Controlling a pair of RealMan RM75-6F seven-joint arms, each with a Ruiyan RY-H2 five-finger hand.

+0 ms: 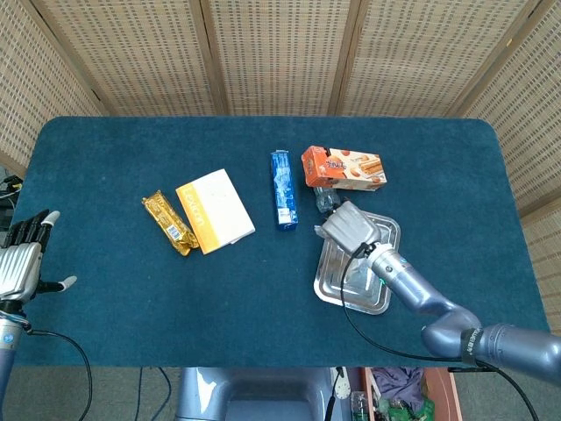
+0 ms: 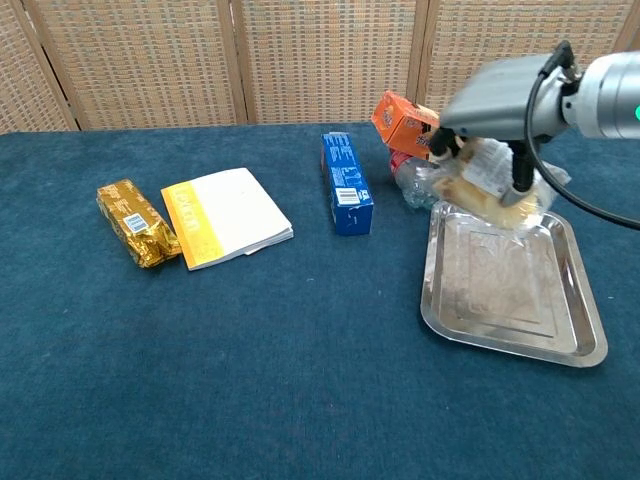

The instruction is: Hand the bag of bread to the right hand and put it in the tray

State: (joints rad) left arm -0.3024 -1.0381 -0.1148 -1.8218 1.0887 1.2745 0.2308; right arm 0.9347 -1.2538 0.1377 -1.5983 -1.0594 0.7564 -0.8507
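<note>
One bread bag (image 2: pixel 492 180), one tray (image 2: pixel 510 345), one gold packet (image 1: pixel 168 223), one booklet (image 1: pixel 215 210), two boxes (image 1: pixel 283 189)

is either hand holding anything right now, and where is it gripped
The right hand holds the bag of bread from above, fingers wrapped around its upper part, over the tray. The left hand holds nothing.
</note>
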